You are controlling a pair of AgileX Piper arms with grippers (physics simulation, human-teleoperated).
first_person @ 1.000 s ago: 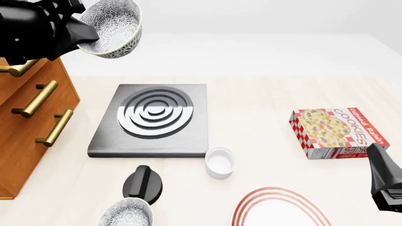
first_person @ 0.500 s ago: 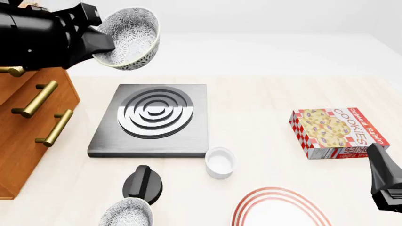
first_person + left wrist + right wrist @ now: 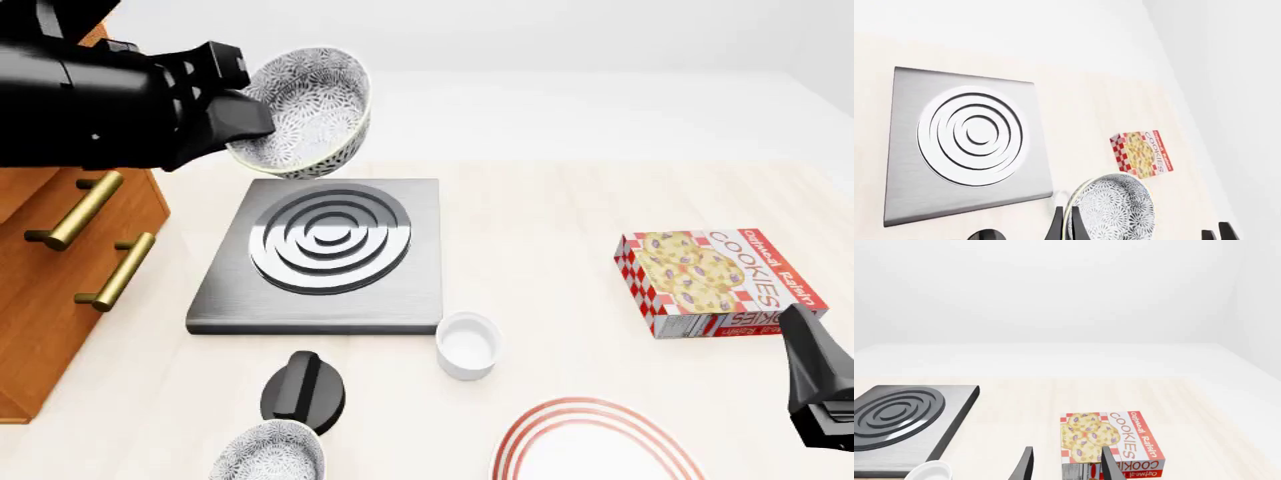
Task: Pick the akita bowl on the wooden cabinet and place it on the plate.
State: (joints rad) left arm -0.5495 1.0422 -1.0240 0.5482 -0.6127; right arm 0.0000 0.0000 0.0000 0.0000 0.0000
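Speckled grey-and-white akita bowl, pinched by its rim in left tool, tilts; could slip before red-ringed white plate.

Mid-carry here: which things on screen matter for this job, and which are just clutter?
Job:
akita bowl, held by the left gripper
plate, near edge
wooden cabinet

Clutter:
stove slab
white cup
cookie box
second speckled bowl
black knob

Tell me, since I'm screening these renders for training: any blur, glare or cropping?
Front view: sharp, evenly lit, soft shadows; plate cropped at the edge. Left wrist view: sharp; akita bowl cut off, stove slab shiny without blown glare. Right wrist view: sharp, pale background.
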